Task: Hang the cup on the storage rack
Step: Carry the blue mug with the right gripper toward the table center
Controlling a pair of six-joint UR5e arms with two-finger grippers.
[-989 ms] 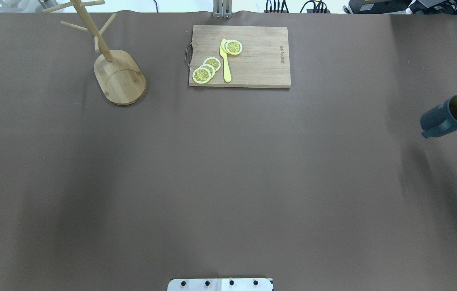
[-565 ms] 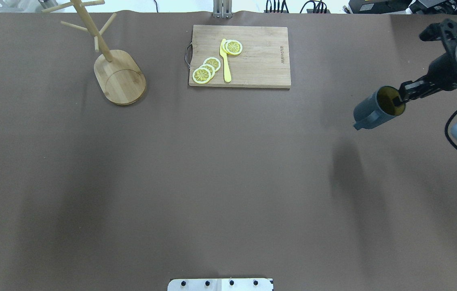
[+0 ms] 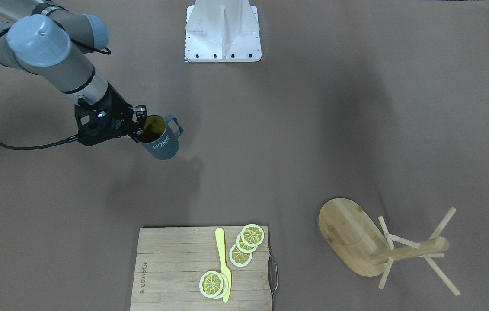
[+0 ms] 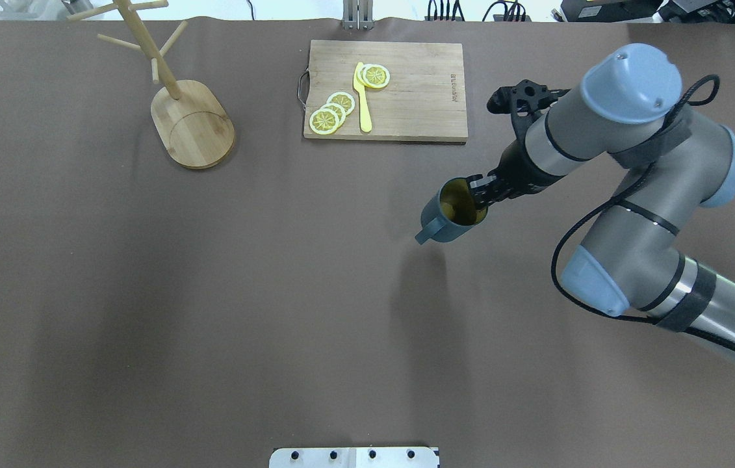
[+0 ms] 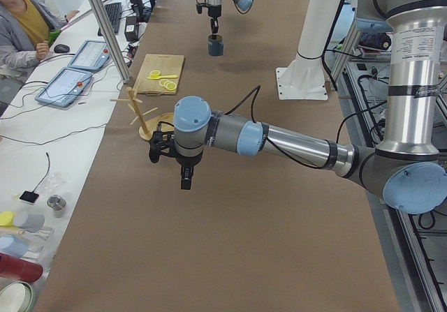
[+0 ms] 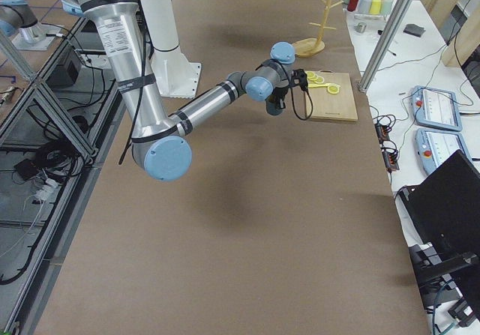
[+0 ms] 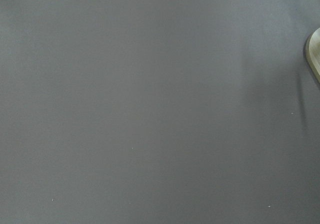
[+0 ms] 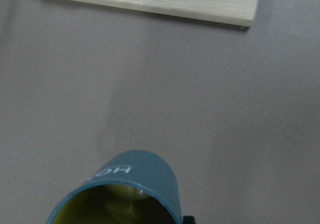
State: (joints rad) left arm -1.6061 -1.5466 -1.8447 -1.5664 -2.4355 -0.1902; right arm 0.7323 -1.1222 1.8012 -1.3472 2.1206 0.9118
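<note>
The dark blue-grey cup [image 4: 450, 220] with white "HOME" lettering [image 3: 162, 144] hangs tilted above the table, right of centre. Its handle points toward the robot's left. My right gripper [image 4: 479, 195] is shut on the cup's rim, one finger inside the yellowish interior [image 8: 115, 206]. The bamboo storage rack [image 4: 193, 127] stands at the far left, empty pegs on its post, well away from the cup [image 3: 352, 237]. My left gripper [image 5: 185, 179] shows only in the exterior left view, hovering over the table near the rack [image 5: 143, 113]; I cannot tell if it is open or shut.
A rectangular cutting board [image 4: 419, 97] with lemon slices [image 4: 331, 110] and a yellow knife [image 4: 362, 97] lies at the far middle, just beyond the cup. The robot's base plate [image 4: 354, 457] is at the near edge. A person [image 5: 21, 19] sits beside the table.
The right arm has swept in from the table's right edge toward the middle, carrying the cup leftward. The rack and the board have not moved.
</note>
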